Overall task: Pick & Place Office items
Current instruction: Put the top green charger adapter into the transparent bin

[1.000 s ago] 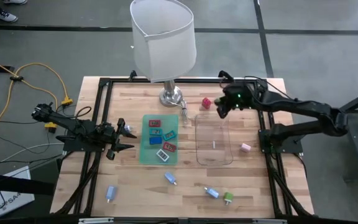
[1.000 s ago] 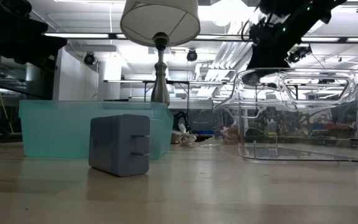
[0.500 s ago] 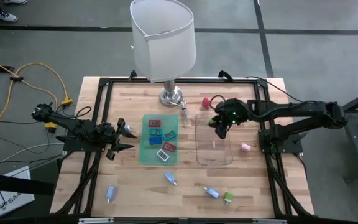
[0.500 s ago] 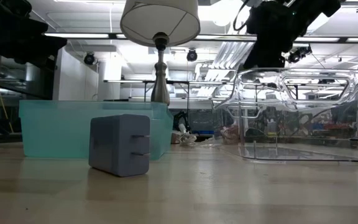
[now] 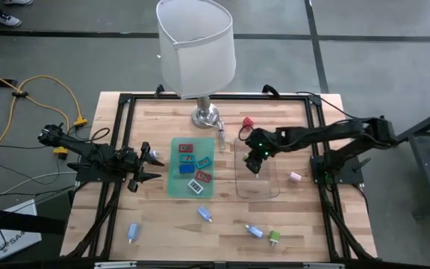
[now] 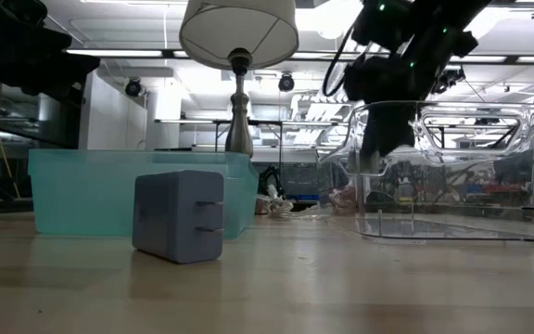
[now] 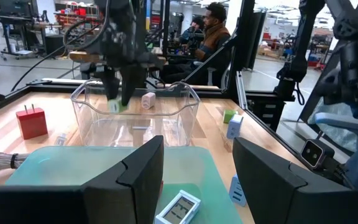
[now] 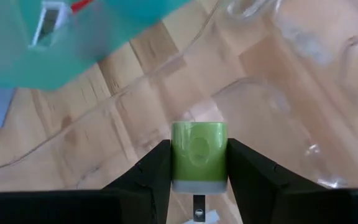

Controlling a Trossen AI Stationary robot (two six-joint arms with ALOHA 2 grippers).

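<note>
My right gripper (image 5: 254, 161) is shut on a green cylindrical office item (image 8: 199, 149) with a grey end. It hangs over the clear tray (image 5: 269, 187) and dips below the tray's rim in the low view. Several flat office items lie in the teal tray (image 5: 176, 183). A red one (image 5: 248, 122) and a pink one (image 5: 295, 177) sit on the table beside the clear tray. Light-blue ones (image 5: 205, 214) and another green one (image 5: 274, 237) lie near the front edge. At the table's left, my left gripper (image 5: 151, 164) waits open, pointing level. My right gripper pinches the green item by its two opposite sides (image 8: 179, 155) between its two fingers (image 8: 148, 174). The fingers slant down from the table's right side. The item is lifted clear, above the clear tray's floor.
A lamp with a white shade (image 5: 197, 46) stands on its metal base (image 5: 206, 116) at the far edge. A grey plug-in charger (image 6: 179, 215) stands close to the low camera. A black frame (image 5: 122, 134) runs round the table. A person (image 7: 213, 28) sits in the room beyond.
My right gripper has come from the far right toward the near edge and a little left, sinking and tipping further down. It has carried the green item from beside the red item to over the clear tray, below its rim.
</note>
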